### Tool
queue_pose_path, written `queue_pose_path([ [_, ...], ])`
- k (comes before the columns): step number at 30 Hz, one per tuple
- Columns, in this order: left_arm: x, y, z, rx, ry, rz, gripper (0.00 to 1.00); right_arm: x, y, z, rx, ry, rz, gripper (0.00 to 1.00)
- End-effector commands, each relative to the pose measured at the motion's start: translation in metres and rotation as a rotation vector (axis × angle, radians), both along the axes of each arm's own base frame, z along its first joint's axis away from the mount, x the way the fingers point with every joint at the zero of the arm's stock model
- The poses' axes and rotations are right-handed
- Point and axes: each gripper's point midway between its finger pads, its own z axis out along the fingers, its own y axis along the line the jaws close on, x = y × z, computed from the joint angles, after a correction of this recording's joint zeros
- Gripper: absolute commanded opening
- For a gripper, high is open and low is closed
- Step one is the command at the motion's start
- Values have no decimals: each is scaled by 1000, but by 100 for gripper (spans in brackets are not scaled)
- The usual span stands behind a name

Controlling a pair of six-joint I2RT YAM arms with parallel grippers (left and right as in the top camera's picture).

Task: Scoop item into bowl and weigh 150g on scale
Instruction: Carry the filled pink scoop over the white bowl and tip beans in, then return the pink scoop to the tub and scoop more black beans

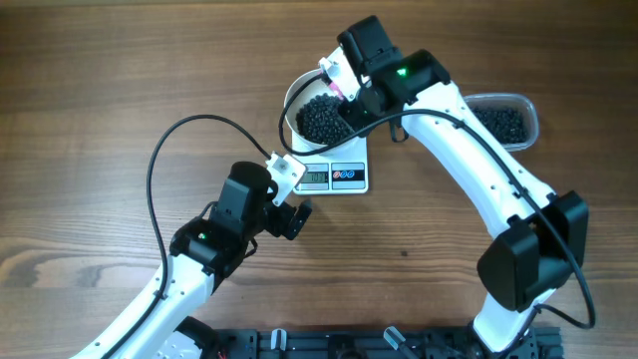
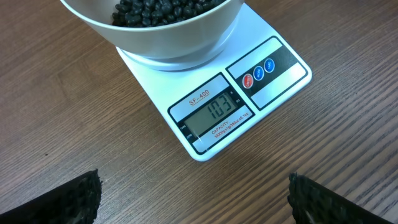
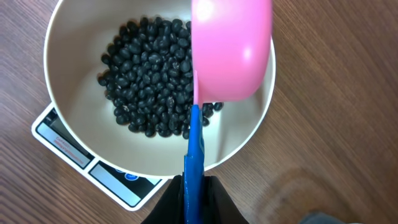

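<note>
A white bowl (image 3: 68, 106) stands on the small white scale (image 2: 273, 81) and holds a heap of black beans, the item (image 3: 149, 81). The scale's display (image 2: 214, 112) reads 103. My right gripper (image 3: 193, 193) is shut on the blue handle (image 3: 194, 149) of a pink scoop (image 3: 233, 50), which is tipped over the bowl's right side with its back toward the wrist camera. From overhead, the scoop (image 1: 337, 88) hangs over the bowl (image 1: 295, 100). My left gripper (image 2: 194, 205) stands open over bare table in front of the scale, holding nothing.
A clear plastic tub (image 1: 528, 115) with more black beans sits at the right, behind the right arm. The left arm's black cable (image 1: 164, 150) loops over the table to the left of the scale (image 1: 339, 178).
</note>
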Motion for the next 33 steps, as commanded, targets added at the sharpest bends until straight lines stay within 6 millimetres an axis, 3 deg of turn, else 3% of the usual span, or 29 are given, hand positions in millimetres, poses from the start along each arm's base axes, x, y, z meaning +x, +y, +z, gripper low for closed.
queue_pose_path([
  [1, 1, 4, -1, 8, -1, 10, 100, 14, -4, 25, 121, -16, -38, 4],
  [8, 1, 4, -1, 8, -1, 10, 100, 30, -70, 82, 241, -93, -214, 4],
  [14, 1, 4, -1, 8, -1, 10, 100, 23, -149, 109, 291, -108, -419, 4],
  [19, 1, 4, -1, 8, -1, 10, 100, 4, -213, 96, 260, -24, -586, 4],
  [22, 1, 4, -1, 8, -1, 10, 100, -7, -238, 90, 248, 17, -655, 4],
  [26, 1, 4, -1, 8, -1, 10, 100, -16, -255, 82, 237, 50, -706, 4],
  [33, 1, 4, -1, 8, -1, 10, 100, -34, -263, 27, 161, 204, -750, 4],
])
